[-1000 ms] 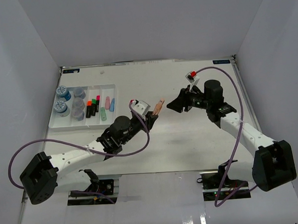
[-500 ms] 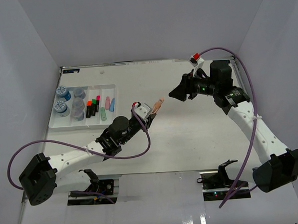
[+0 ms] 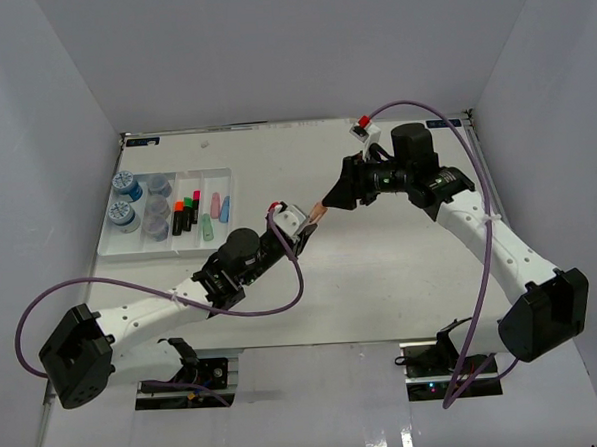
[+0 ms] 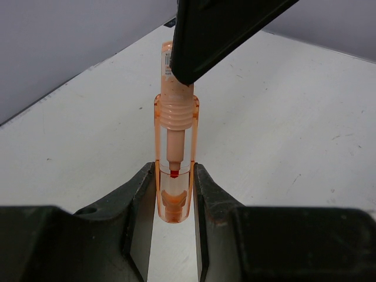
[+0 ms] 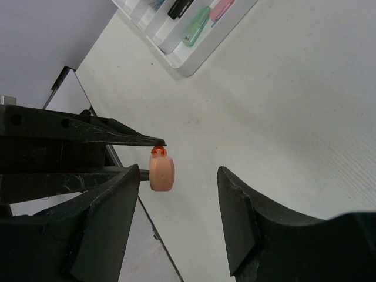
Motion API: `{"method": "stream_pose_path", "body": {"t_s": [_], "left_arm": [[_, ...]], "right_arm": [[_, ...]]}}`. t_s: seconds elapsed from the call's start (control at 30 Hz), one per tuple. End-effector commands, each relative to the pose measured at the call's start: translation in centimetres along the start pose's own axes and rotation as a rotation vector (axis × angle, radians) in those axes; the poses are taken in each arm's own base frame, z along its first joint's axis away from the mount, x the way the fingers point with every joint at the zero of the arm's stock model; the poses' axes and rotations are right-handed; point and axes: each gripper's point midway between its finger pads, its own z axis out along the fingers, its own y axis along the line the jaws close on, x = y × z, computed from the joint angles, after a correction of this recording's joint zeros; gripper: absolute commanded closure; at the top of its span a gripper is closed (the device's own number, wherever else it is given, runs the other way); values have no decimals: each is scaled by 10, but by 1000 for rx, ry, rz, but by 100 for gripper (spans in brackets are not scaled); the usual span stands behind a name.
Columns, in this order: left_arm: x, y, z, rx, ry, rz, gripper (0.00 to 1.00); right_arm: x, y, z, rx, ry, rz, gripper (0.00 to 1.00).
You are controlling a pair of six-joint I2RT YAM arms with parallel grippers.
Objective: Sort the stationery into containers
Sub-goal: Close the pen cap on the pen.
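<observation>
At the table's ten o'clock, the white tray (image 3: 150,250) waits. Near centre, the left gripper (image 4: 175,194) stays clamped on the orange marker (image 4: 174,126), held aloft. The right gripper (image 5: 176,194) has swung in from three o'clock, its parted jaws now straddling the marker's free end: probably a regrasp before traying.

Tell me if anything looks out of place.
Only the orange marker: outside the white tray, tilted in mid-air, one end pinched by the left gripper, the right gripper open around the other.
</observation>
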Motion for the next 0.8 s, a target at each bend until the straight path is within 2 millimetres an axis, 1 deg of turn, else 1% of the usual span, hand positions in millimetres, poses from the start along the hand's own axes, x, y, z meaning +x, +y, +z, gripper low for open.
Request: {"method": "stream_pose_path", "body": {"t_s": [0.0,0.2,0.37,0.5,0.53,0.63,0.67,0.77], "left_arm": [[-14,-1,4,16,-30,11,75],[-10,-2,6,23,-22,12,75],[-9,-2,5,22,-23,13,75],[-11,-1,5,18,-29,11,75],[-13,-1,5,17,-35,11,75],[-12,-2,5,22,-34,12,74],[-12,-3,5,25,-34,12,74],[-13,-4,6,34,-36,13,74]], "right_arm": [[-19,15,-2,-28,-34,-31,39],[-15,21,5,-46,-16,-33,42],[-13,20,7,-38,-7,-26,47],[-7,18,10,-31,10,-19,49],[-6,18,10,-28,11,-19,52],[-1,15,12,-11,22,-14,54],[0,13,14,-8,25,-12,59],[3,13,16,-3,35,-10,61]]}}
